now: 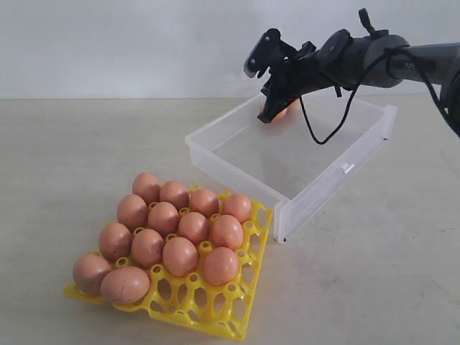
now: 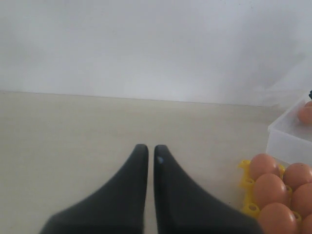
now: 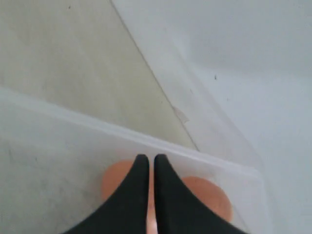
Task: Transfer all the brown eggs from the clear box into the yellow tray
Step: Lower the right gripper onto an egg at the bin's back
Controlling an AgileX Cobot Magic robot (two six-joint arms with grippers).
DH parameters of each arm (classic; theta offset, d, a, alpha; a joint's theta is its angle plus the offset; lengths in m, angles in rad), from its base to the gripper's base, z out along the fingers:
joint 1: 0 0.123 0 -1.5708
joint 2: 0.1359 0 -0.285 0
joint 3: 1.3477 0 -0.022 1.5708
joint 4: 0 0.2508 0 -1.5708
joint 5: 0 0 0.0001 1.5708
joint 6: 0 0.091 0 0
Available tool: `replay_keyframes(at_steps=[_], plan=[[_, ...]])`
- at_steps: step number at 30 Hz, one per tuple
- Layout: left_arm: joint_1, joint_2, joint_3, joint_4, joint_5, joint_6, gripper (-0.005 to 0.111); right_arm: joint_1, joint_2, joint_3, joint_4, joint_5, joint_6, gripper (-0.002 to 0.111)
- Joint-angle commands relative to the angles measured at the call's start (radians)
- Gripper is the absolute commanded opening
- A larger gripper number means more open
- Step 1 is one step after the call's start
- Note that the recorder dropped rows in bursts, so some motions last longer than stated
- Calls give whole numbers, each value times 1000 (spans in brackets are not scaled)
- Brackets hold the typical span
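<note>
In the yellow tray (image 1: 237, 327), at the near left of the desk (image 1: 65, 144), roughly fourteen brown eggs (image 1: 180, 255) are sitting in their cups. Only the cups along the near edge and down the right side are lying bare, so the job is looking almost finished.

The clear box (image 1: 230, 171) is standing just beside the tray, corner close to corner; whether they are touching I cannot tell. Its floor is showing bare except at the far corner, where at least two leftover eggs are resting against the wall. In the right wrist view, orange-brown is showing on both sides of the fingers, so I can tell that at least two eggs are waiting there.

The right pincer (image 1: 272, 115) is reaching into that corner with its tips pressed together, right over the eggs but not gripping any. It is needing to spread before any pick-up.

The box's two meeting walls are crowding the eggs and are likely making the approach tight. A black cable (image 1: 316, 136) is dangling from the arm over the box.

The left pincer (image 2: 151, 148), tips together and holding nothing, is hovering above bare desk beside the tray, out of the way.
</note>
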Motion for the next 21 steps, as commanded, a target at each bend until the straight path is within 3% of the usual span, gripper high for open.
replay_keyframes(at_steps=[1, 8, 16, 21], plan=[[6, -3, 3, -1, -5, 1, 4, 5, 23, -60, 9, 22, 175, 0], [6, -3, 3, -1, -5, 1, 4, 5, 99, -150, -121, 15, 502, 0], [6, -3, 3, -1, -5, 1, 4, 5, 143, -170, -192, 44, 603, 0], [6, -3, 3, -1, -5, 1, 4, 5, 145, -170, -391, 131, 718, 0]])
